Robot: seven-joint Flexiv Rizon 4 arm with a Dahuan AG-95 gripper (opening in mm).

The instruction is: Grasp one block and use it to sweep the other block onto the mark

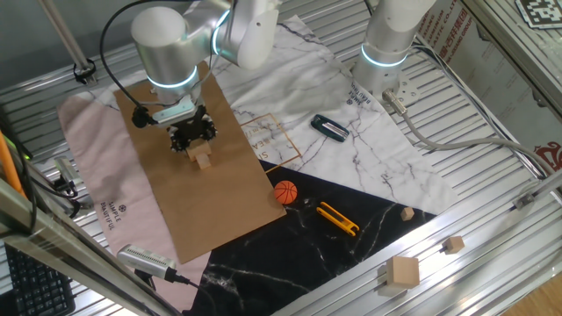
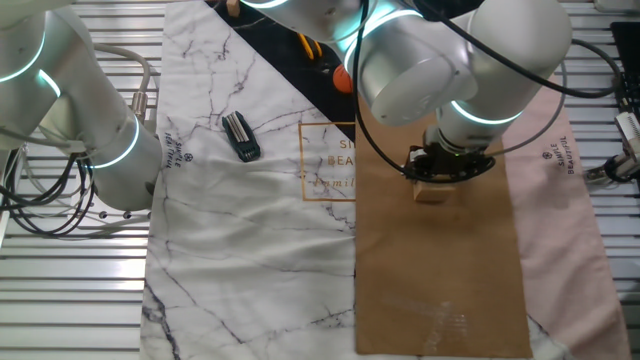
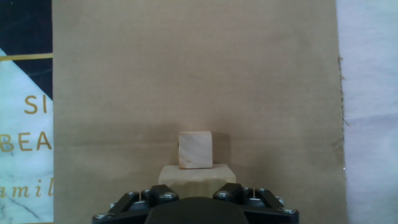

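Note:
My gripper (image 1: pixel 191 136) stands low over the brown paper sheet (image 1: pixel 202 202) and is shut on the larger tan wooden block (image 3: pixel 196 173), which shows between its jaws at the bottom of the hand view. The tiny tan cube (image 3: pixel 196 150) sits on the paper right in front of the block, touching it or nearly so. In the other fixed view the gripper (image 2: pixel 440 165) covers most of the block (image 2: pixel 432 193). The black dot mark does not show in any view.
An orange ball (image 1: pixel 285 192) and a yellow-handled tool (image 1: pixel 338 219) lie on the black marble cloth. A black device (image 1: pixel 329 128) lies on the white cloth. Spare wooden blocks (image 1: pixel 402 272) sit at the right edge. A second arm base (image 1: pixel 386 44) stands behind.

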